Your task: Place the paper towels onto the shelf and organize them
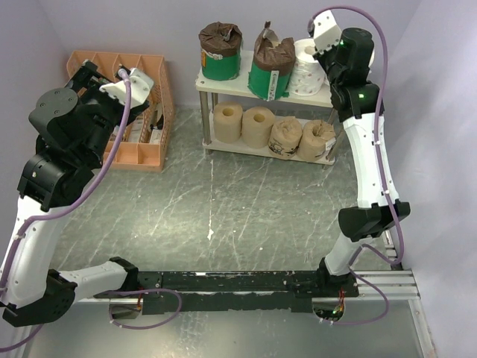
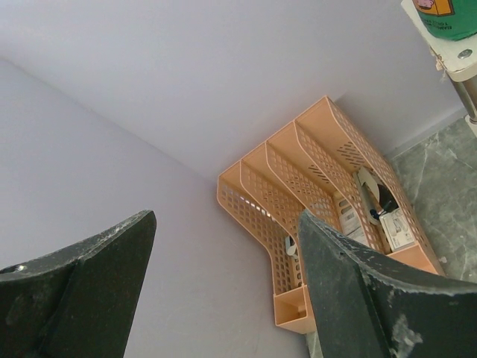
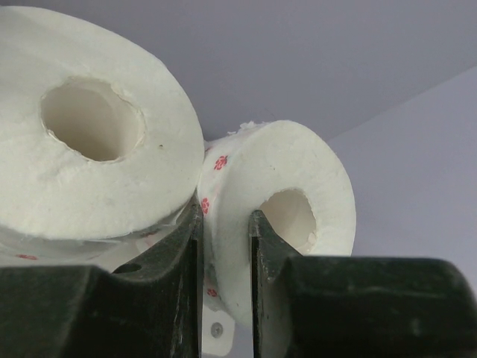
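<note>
Between the fingers of the right gripper: the soft wall of a white roll, pinched tight. One finger down inside the roll's hole, the other on the outside. Just beside that gripper, pressed up against the held roll: a second white roll, hole facing up. Just below that gripper: the top board of the shelf. Further to its left on the same board: a green roll and another green roll, both with crumpled brown tops. Lower down, on the bottom board: four tan rolls, side by side in a row. Far off to the left: the left gripper, fingers spread wide, holding nothing. Out past those fingers: an orange file rack against the wall.
</note>
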You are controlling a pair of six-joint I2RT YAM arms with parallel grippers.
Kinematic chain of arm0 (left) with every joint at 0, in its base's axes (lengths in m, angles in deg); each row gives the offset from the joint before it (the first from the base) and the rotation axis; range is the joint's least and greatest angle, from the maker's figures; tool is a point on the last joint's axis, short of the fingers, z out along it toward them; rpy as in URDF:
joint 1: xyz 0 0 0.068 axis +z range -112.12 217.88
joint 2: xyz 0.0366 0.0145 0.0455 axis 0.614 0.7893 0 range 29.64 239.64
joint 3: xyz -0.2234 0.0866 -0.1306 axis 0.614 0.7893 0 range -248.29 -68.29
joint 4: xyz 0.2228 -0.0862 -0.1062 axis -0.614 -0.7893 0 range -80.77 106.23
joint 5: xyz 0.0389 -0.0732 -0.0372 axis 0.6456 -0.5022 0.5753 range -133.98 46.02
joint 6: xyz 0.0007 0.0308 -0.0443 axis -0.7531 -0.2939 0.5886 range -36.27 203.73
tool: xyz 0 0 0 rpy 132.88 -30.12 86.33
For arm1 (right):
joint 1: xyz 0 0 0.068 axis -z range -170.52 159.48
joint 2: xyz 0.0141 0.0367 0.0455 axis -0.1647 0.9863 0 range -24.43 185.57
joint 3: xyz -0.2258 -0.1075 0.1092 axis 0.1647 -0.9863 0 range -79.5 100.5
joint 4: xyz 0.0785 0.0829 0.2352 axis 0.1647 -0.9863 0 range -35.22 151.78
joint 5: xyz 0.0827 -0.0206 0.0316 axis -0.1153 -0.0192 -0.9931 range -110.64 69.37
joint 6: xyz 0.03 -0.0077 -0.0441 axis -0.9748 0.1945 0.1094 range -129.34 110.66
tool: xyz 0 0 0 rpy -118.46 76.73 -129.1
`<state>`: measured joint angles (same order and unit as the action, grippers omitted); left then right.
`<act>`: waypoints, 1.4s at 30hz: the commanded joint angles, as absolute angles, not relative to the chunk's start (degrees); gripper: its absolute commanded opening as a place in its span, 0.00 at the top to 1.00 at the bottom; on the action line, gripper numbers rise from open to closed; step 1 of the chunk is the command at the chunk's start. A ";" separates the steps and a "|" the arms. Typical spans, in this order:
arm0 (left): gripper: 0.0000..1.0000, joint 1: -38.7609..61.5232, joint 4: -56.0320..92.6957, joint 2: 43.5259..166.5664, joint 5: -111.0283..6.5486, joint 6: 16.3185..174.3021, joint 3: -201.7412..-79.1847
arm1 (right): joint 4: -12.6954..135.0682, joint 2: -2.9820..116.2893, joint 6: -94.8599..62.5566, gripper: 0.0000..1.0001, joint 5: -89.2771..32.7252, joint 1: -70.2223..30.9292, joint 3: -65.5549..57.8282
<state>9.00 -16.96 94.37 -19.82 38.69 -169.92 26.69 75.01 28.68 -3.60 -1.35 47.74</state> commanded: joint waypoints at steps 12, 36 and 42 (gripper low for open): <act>0.11 9.99 -14.95 93.73 -18.69 38.74 -170.45 | 32.47 75.25 29.86 0.43 4.12 -3.90 48.02; 0.09 19.94 -20.86 89.36 -22.83 64.08 -170.53 | 58.65 50.33 -32.23 0.00 -16.07 -32.65 0.40; 0.06 31.09 -20.07 84.89 -25.69 74.80 -159.77 | 42.76 78.00 -35.40 0.00 15.53 -52.27 13.62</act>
